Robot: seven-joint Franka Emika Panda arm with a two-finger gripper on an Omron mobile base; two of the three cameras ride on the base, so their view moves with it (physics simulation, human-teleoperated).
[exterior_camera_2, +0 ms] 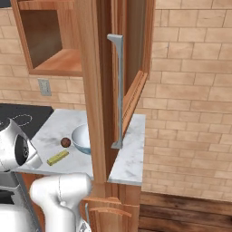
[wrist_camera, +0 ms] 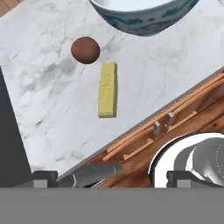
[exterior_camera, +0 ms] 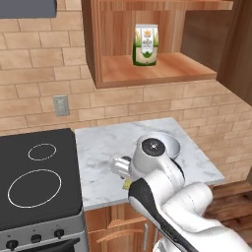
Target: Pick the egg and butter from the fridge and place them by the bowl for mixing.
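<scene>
While the pale yellow butter block (wrist_camera: pixel 108 89) lay near the marble counter's (wrist_camera: pixel 52 118) front edge, between brown egg (wrist_camera: pixel 85 50) and edge, beside the bowl (wrist_camera: pixel 142 15), your gripper (wrist_camera: pixel 111 175) stood open, empty; you should have retreated straight upward.
</scene>
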